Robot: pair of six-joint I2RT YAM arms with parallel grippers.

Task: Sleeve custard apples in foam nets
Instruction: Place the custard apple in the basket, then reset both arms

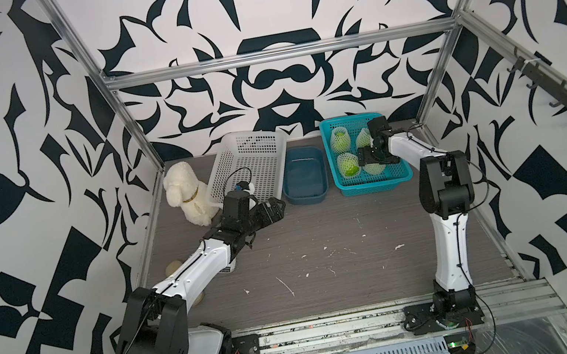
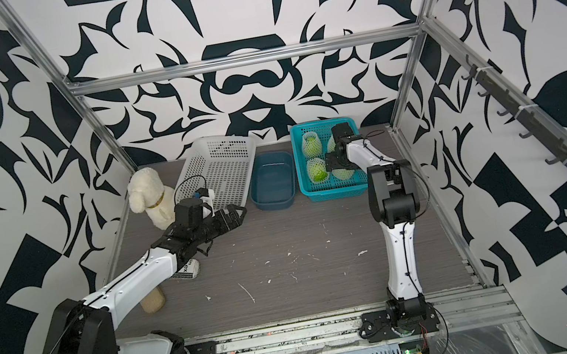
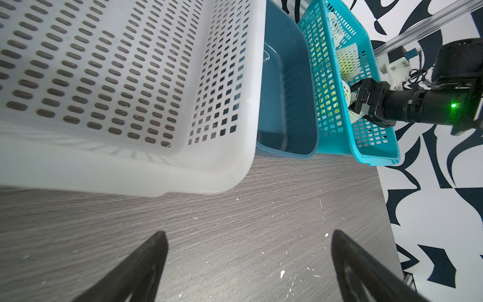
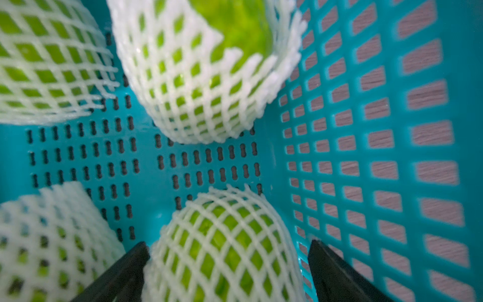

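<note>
Since all four custard apples (image 1: 348, 167) already lie sleeved in foam nets (image 4: 203, 109) inside the teal basket (image 4: 366, 157), they probably handle as moderately heavy, easily bruised fruit under a soft, grippy cushion. They look best held across the widest middle, over the net. The right claw (image 4: 228, 247) stands spread astride the nearest one. The left claw (image 3: 249, 232) hangs spread over the worktop (image 3: 235, 209).

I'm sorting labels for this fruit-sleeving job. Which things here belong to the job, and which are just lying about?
Job: custard apples, all four in foam nets; teal basket holding them; right gripper, open astride one netted fruit.
Lying about: white basket; dark blue tub; plush dog; beige roll; white packet.
</note>
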